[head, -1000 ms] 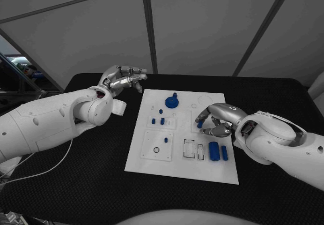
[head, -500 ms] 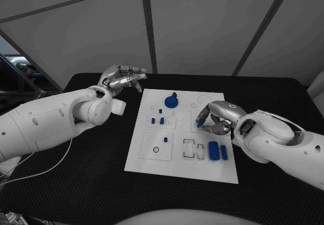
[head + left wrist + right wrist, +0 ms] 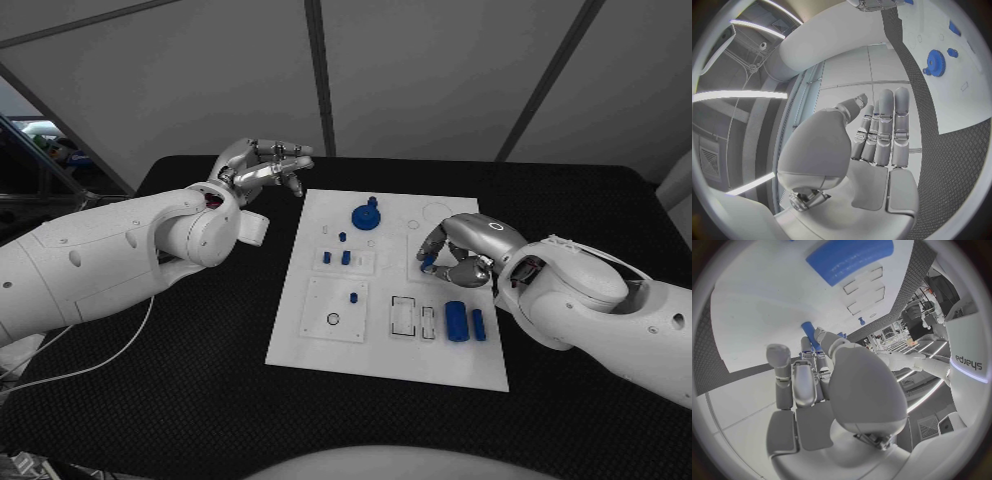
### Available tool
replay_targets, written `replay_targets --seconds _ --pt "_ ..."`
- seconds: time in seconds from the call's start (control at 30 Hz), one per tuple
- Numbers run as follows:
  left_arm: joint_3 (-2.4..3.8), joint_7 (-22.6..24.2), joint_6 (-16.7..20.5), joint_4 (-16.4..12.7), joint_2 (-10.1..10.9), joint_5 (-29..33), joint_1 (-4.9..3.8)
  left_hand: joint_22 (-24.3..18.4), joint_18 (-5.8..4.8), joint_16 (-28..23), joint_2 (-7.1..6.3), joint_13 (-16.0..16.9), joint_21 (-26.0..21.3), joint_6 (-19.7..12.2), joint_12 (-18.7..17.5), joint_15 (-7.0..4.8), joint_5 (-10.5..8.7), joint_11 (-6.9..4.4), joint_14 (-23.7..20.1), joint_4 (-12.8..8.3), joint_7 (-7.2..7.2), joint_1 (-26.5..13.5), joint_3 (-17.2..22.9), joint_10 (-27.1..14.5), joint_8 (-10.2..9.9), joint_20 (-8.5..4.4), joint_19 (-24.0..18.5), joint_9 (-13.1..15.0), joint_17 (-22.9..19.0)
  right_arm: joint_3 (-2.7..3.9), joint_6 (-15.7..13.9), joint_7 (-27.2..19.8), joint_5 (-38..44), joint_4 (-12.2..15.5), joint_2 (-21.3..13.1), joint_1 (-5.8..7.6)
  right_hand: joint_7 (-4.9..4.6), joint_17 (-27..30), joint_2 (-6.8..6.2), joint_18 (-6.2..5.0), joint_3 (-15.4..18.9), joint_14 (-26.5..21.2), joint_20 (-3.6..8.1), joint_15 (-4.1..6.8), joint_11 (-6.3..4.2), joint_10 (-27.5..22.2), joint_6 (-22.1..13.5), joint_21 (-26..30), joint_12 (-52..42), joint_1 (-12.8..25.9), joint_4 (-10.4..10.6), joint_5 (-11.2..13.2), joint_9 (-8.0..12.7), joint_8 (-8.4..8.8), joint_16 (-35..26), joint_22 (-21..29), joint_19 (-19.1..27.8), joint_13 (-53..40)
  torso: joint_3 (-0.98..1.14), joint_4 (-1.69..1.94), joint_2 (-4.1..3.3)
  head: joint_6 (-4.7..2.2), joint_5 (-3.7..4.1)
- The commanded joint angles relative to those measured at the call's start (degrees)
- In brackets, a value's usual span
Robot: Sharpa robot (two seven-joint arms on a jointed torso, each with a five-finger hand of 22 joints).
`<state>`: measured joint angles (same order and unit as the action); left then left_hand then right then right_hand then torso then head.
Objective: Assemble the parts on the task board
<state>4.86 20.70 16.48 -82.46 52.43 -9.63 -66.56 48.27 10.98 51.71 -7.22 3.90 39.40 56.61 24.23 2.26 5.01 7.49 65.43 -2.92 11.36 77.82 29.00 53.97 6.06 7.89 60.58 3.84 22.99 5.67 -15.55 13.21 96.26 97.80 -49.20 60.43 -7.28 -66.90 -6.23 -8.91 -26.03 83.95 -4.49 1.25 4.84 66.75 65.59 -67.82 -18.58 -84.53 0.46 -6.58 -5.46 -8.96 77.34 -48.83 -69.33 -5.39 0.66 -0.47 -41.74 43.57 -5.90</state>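
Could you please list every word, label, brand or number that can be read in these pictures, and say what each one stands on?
"sharpa": on the white casing of the robot's body, seen at the edge of the right wrist view, upside down.
No other text is readable: the task board, its blue parts and the black table show no legible words or numbers.

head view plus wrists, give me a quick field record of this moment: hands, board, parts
left hand: raised beyond the board's far left corner, holds nothing, fingers together
right hand: over the board's right side, pinches a small blue peg
task board: white plate, mid table
blue gear: on the board's far middle
blue cylinders: two, side by side, near right part of the board
small blue pegs: standing in the board's left-middle plate
table: black
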Motion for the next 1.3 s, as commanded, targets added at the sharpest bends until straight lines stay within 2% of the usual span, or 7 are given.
replay_targets --seconds 0.03,0.1,0.47,0.83,0.93,1.07,1.3 --pt "0.05 0.3 -0.6 0.1 0.0 0.1 -0.1 0.0 -0.5 -0.2 -0.03 0.0 -0.2 -0.3 0.2 0.06 -0.15 -0.12 -0.3 0.1 0.01 -0.4 0.2 -0.5 0.2 -0.06 -0.2 0.0 -0.1 0.07 -3.2 -0.6 0.3 0.9 -0.2 0.1 0.1 -0.1 0.78 1.16 -0.4 1.9 0.16 0.46 -2.04 2.3 0.5 -0.3 0.4 -1.3 -0.1 -0.5 -0.4 -0.34 0.4 -0.2 -0.3 -0.7 -0.01 0.04 0.08 -0.01 -0.02" --pt "0.05 0.3 -0.6 0.1 0.0 0.1 -0.1 0.0 -0.5 -0.2 -0.03 0.0 -0.2 -0.3 0.2 0.06 -0.15 -0.12 -0.3 0.1 0.01 -0.4 0.2 -0.5 0.2 -0.06 -0.2 0.0 -0.1 0.18 -3.8 -0.8 -0.1 1.5 -0.5 0.1 0.09 -0.2 0.75 1.16 -0.5 1.9 0.16 0.45 -2.03 2.3 0.5 -0.3 0.4 -1.3 -0.2 -0.6 -0.4 -0.34 0.4 -0.2 -0.3 -0.7 -0.04 0.01 0.08 -0.05 -0.04" --pt "0.05 0.3 -0.5 0.1 0.0 0.1 -0.1 0.0 -0.5 -0.2 0.02 0.0 -0.2 -0.3 0.3 0.06 -0.15 -0.12 -0.3 0.1 0.02 -0.4 0.2 -0.5 0.2 -0.05 -0.2 0.1 -0.1 4.35 -5.7 -1.5 -4.7 5.8 -1.3 0.1 0.02 -0.3 0.6 1.23 -0.7 1.9 0.15 0.42 -1.97 2.4 0.5 -0.6 0.6 -1.1 -0.5 -1.0 -0.4 -0.36 0.5 -0.6 -0.4 -0.9 -0.1 -0.03 0.06 -0.23 -0.21" --pt "0.05 0.3 -0.6 0.1 -0.3 0.1 -0.12 0.0 -0.5 -0.2 0.02 0.0 -0.2 -0.3 0.3 0.06 -0.15 -0.12 -0.3 0.1 0.02 -0.4 0.2 -0.5 0.2 -0.05 -0.2 0.1 -0.1 5.0 -5.6 -2.5 -9.9 7.7 3.0 0.1 -0.01 -0.2 0.57 1.27 -0.9 1.9 0.12 0.38 -1.95 2.4 0.5 -0.8 0.7 -0.7 -0.5 -1.4 -0.4 -0.31 0.5 -0.9 -0.5 -1.0 -0.16 0.15 0.07 -0.24 -1.06" --pt "0.05 0.3 -0.6 0.1 -0.5 0.1 -0.12 0.0 -0.5 -0.2 0.02 0.0 -0.2 -0.3 0.3 0.06 -0.15 -0.12 -0.3 0.1 0.02 -0.4 0.2 -0.5 0.2 -0.05 -0.2 0.1 -0.1 4.43 -5.3 -3.1 -10.3 6.9 5.5 0.07 -0.01 -0.1 0.58 1.26 -0.9 1.9 0.11 0.38 -1.94 2.4 0.5 -0.8 0.8 -0.7 -0.6 -1.5 -0.4 -0.29 0.4 -0.9 -0.4 -1.0 -0.07 0.14 0.03 -0.09 -1.68" --pt "0.05 0.2 -0.7 0.3 -0.8 0.1 -0.12 0.0 -0.5 -0.2 0.02 0.0 -0.2 -0.3 0.3 0.06 -0.15 -0.12 -0.3 0.1 0.02 -0.4 0.2 -0.5 0.2 -0.05 -0.2 0.1 -0.1 2.68 -4.7 -3.8 -10.5 5.8 8.3 0.04 -0.03 -0.1 0.6 1.24 -1.0 1.8 0.11 0.37 -1.92 2.3 0.4 -0.8 0.8 -0.7 -0.6 -1.6 -0.4 -0.26 0.4 -0.8 -0.4 -1.1 -0.04 0.1 -0.02 0.22 -2.25" --pt "0.05 0.2 -0.8 0.4 -1.3 0.1 -0.12 0.0 -0.49 -0.1 0.02 0.0 -0.2 -0.3 0.4 0.06 -0.15 -0.12 -0.3 0.0 0.02 -0.3 0.2 -0.5 0.3 -0.05 -0.2 0.1 -0.1 -1.24 -2.8 -4.2 -9.7 4.1 11.5 -0.03 -0.06 0.0 0.61 1.22 -1.0 1.8 0.09 0.35 -1.89 2.3 0.4 -0.7 0.9 -0.6 -0.7 -1.7 -0.4 -0.23 0.4 -0.6 -0.3 -1.1 -0.05 -0.12 0.0 0.57 -3.12"
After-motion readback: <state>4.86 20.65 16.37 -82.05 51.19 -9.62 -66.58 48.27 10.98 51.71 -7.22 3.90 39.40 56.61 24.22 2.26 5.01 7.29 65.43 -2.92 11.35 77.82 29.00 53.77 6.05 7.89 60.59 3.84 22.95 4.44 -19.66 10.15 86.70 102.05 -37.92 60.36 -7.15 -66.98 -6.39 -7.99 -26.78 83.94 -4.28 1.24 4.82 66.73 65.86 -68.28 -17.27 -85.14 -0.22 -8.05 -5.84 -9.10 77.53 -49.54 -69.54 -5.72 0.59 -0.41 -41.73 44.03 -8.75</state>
